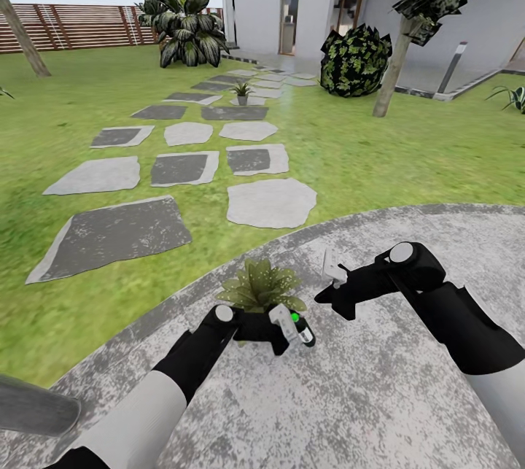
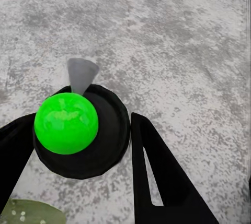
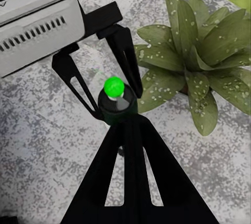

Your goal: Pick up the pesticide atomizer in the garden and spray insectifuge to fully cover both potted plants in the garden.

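Out on the grey patio (image 1: 408, 396), the left gripper (image 2: 83, 145) hugged the pesticide atomizer (image 1: 300, 328) just beside the near potted plant (image 1: 260, 287), right gripper (image 1: 337, 273) indeterminate, and a loose squeeze could have dropped it.

Black-and-white robot arms over grey paving

Left arm (image 1: 157, 389), lower left: white forearm, black wrist, grey joint cap; right arm (image 1: 467, 330), lower right, alike; white vented gripper housing.
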You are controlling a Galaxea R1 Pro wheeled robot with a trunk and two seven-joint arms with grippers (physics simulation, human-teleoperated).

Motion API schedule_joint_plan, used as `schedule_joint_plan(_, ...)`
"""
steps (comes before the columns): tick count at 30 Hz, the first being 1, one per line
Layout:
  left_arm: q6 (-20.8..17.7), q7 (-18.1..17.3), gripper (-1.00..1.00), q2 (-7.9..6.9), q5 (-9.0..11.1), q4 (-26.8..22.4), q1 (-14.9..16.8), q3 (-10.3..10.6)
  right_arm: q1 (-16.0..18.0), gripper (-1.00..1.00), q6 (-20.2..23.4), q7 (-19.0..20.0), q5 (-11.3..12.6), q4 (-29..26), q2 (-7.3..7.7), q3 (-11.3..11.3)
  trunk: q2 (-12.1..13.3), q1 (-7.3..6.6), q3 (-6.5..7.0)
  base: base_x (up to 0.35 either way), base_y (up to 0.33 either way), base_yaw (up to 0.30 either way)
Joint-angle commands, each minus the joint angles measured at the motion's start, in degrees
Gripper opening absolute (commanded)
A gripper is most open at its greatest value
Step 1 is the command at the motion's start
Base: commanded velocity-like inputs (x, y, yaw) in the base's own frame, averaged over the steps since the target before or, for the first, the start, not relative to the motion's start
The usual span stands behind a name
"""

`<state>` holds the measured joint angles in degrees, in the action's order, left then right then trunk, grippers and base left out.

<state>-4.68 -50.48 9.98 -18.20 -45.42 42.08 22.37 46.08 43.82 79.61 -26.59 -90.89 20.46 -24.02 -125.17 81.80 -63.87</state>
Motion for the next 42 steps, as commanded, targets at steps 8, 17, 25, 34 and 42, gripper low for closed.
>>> schedule_joint_plan(8,-0.65,-0.41,-1.0,0.02,1.57,-1.77,-0.06,-0.05,0.06,-1.0,0.47,0.37,-0.39,-0.08,0.02,-0.06,-0.02,-0.01,-0.05,0.0,0.0,0.0)
schedule_joint_plan(17,-0.6,-0.61,-1.0,0.02,4.04,-1.95,-0.09,0.01,0.12,-1.0,0.39,0.28,-0.39,-0.08,0.02,-0.06,-0.02,-0.01,-0.05,0.0,0.0,0.0)
schedule_joint_plan(25,-0.29,-3.21,-1.0,0.02,4.78,-1.96,-0.16,0.03,0.15,-1.0,0.39,0.28,-0.4,-0.08,0.02,-0.06,-0.02,-0.01,-0.05,0.0,0.0,0.0)
schedule_joint_plan(34,0.06,-3.56,-1.0,0.02,4.85,-1.96,-1.1,0.04,0.15,-1.0,0.41,0.28,-0.39,-0.14,-0.15,-0.06,-0.02,-0.01,-0.05,0.0,0.0,0.0)
schedule_joint_plan(42,0.26,-3.51,-1.0,0.02,7.03,-1.96,-1.2,0.04,0.16,-1.0,0.44,0.28,-0.41,-0.14,-1.01,-0.06,-0.02,-0.01,-0.05,0.0,0.0,0.0)
